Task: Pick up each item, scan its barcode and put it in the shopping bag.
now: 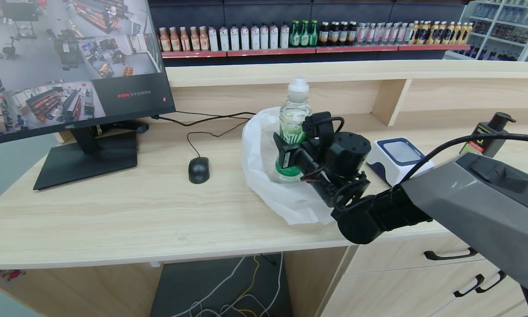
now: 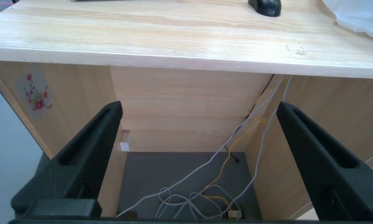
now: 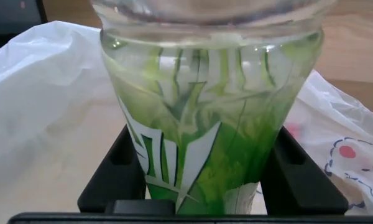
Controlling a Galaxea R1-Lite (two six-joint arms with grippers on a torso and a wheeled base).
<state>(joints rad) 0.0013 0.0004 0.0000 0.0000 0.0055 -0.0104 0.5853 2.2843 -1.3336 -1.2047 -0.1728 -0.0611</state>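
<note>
The bottle (image 1: 294,115), clear with a green label and a white cap, is being held upright over the middle of the worktop (image 1: 136,211), roughly halfway between its front and rear edges. It is being gripped around its lower, labelled part by the right hand (image 1: 289,155), whose two black fingers are being pressed against opposite sides of it. In the right wrist view the bottle (image 3: 205,124) is being seen close up, with the right hand (image 3: 205,193) clamped on it at the green label.

The bottle's lower part is being surrounded by the white shopping bag (image 1: 259,145), which is being left crumpled and open on the worktop and is reaching almost to the front edge. Whether the bottle's base is being rested on the bag cannot be told. The bag (image 3: 43,93) is also being shown spread behind the bottle.

Just beside the bag, towards the right edge, a white and blue scanner (image 1: 398,156) is being kept, and a dark pump bottle (image 1: 488,136) is being kept beyond it. A black mouse (image 1: 199,170) is being left near the bag on its other side, and a monitor (image 1: 66,57) is being kept at the rear left corner.

The left hand (image 2: 200,112) is being held low before the front edge of the worktop (image 2: 143,37), its fingers spread wide with nothing between them, above loose cables (image 2: 199,186).
</note>
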